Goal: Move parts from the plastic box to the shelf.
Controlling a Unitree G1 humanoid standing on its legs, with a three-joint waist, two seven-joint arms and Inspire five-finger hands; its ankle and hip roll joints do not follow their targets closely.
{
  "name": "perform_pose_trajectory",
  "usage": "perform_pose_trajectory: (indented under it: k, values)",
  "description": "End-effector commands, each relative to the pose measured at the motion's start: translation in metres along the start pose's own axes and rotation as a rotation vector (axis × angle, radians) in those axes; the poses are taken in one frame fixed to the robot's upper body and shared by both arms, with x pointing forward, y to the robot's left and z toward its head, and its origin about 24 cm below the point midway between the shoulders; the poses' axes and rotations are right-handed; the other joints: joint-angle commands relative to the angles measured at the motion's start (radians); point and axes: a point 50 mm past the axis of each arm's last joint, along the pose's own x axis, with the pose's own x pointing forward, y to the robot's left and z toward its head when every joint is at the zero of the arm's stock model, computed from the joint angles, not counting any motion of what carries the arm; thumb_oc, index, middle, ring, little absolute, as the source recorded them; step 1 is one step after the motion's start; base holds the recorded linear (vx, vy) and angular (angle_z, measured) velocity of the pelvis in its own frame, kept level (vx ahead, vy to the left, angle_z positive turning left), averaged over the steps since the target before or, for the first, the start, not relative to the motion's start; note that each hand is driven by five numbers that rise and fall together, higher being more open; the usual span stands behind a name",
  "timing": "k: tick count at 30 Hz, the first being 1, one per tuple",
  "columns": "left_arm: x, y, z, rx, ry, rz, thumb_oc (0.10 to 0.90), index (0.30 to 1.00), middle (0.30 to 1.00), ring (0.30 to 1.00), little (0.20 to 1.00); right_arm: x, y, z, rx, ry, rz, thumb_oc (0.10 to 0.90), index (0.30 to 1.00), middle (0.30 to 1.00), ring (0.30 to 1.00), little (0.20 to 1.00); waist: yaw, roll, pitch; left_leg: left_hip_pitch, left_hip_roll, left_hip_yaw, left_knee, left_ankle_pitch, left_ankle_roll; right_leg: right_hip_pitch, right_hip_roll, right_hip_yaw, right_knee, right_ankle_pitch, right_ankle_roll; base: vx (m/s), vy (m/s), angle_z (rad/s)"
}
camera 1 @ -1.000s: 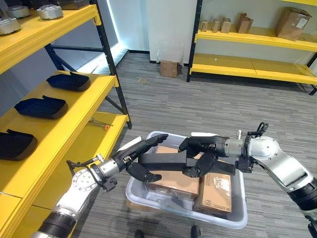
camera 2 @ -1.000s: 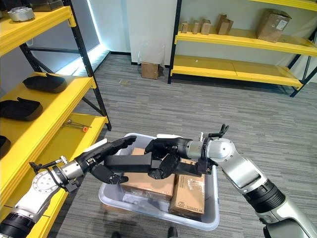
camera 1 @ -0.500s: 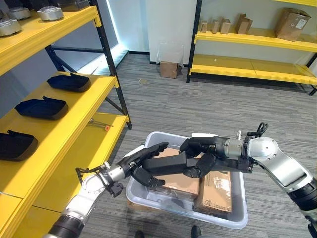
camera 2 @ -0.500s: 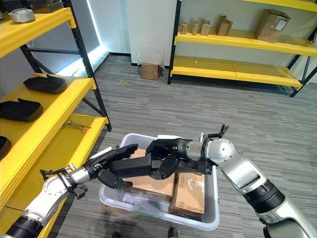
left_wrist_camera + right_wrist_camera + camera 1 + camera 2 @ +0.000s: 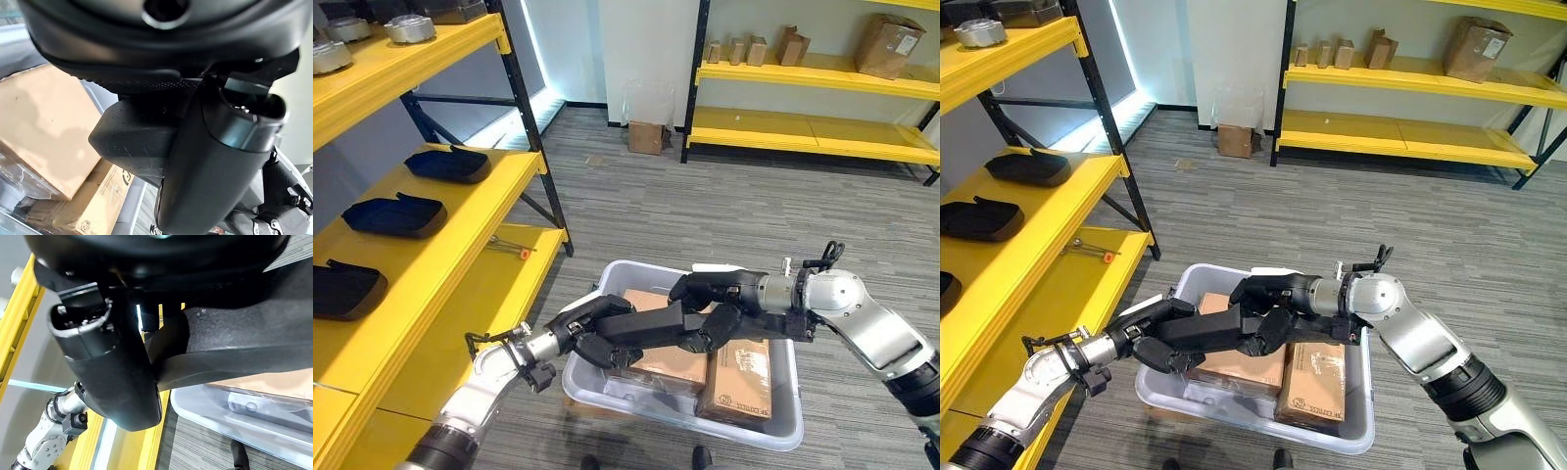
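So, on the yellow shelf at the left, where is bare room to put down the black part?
Both hands hold the long black part over the plastic box. The middle shelf is crowded with dark trays. The lower shelf is bare between the small tool and its near end.

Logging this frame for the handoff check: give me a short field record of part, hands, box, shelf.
part: long black part, held level over the box
left hand: curled round the part's left end
right hand: curled round its right end
box: grey plastic box on the floor, cardboard cartons inside
shelf: yellow shelf to the robot's left, black parts on it
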Motion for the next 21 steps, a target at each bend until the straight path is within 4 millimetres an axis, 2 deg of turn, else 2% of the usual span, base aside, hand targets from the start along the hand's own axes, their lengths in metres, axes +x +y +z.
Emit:
perform_pose_trajectory:
  k: [1, 11, 12, 13, 14, 18, 21]
  values:
    - [0.041, -0.041, 0.056, -0.059, -0.357, -0.24, 0.4, 0.3, 0.3, 0.3, 0.3, -0.004, -0.014, 0.104, -0.171, -0.494, -0.123, 0.4, 0.3, 0.3, 0.3, 0.3, -0.009, -0.011, -0.038, 0.067, 0.047, 0.043, -0.004, -0.098, -0.015, 0.019, -0.044, -0.022, 0.033, -0.072, 0.037, 0.0, 0.0, 0.0]
    - [0.034, -0.042, 0.045, -0.073, -0.336, -0.169, 0.4, 0.3, 0.3, 0.3, 0.3, -0.002, -0.026, 0.082, 0.012, -0.47, -0.28, 0.4, 0.3, 0.3, 0.3, 0.3, -0.002, -0.013, -0.039, 0.072, 0.046, 0.044, -0.004, -0.101, -0.013, 0.024, -0.046, -0.028, 0.028, -0.07, 0.038, 0.0, 0.0, 0.0]
    - [0.033, -0.041, 0.045, -0.065, -0.339, -0.162, 0.4, 0.3, 0.3, 0.3, 0.3, -0.001, -0.026, 0.081, 0.035, -0.47, -0.28, 0.512, 0.456, 0.456, 0.456, 0.456, -0.002, -0.013, -0.039, 0.072, 0.045, 0.044, -0.004, -0.101, -0.013, 0.024, -0.046, -0.028, 0.027, -0.069, 0.038, 0.0, 0.0, 0.0]
    - [0.032, -0.041, 0.045, -0.063, -0.342, -0.159, 0.4, 0.3, 0.3, 0.3, 0.3, -0.002, -0.026, 0.079, 0.055, -0.475, -0.286, 0.831, 0.904, 0.904, 0.904, 0.904, -0.002, -0.013, -0.04, 0.071, 0.046, 0.044, -0.004, -0.1, -0.013, 0.024, -0.047, -0.028, 0.027, -0.069, 0.039, 0.0, 0.0, 0.0]
    - [0.032, -0.041, 0.045, -0.062, -0.342, -0.159, 0.4, 0.3, 0.3, 0.3, 0.3, -0.002, -0.026, 0.078, 0.057, -0.476, -0.286, 0.9, 1.0, 1.0, 1.0, 1.0, -0.002, -0.013, -0.04, 0.071, 0.045, 0.044, -0.004, -0.1, -0.013, 0.024, -0.047, -0.028, 0.027, -0.069, 0.039, 0.0, 0.0, 0.0]
    - [0.031, -0.04, 0.046, -0.056, -0.341, -0.157, 0.4, 0.3, 0.3, 0.3, 0.3, -0.003, -0.027, 0.074, 0.117, -0.492, -0.312, 0.9, 1.0, 1.0, 1.0, 1.0, -0.002, -0.014, -0.04, 0.071, 0.044, 0.044, -0.004, -0.101, -0.012, 0.024, -0.047, -0.029, 0.025, -0.066, 0.04, 0.0, 0.0, 0.0]
    - [0.03, -0.038, 0.044, -0.052, -0.335, -0.148, 0.4, 0.3, 0.3, 0.3, 0.3, -0.005, -0.03, 0.074, 0.227, -0.564, -0.333, 0.9, 1.0, 1.0, 1.0, 1.0, -0.001, -0.014, -0.042, 0.072, 0.046, 0.043, -0.004, -0.099, -0.013, 0.027, -0.046, -0.031, 0.02, -0.064, 0.038, 0.0, 0.0, 0.0]
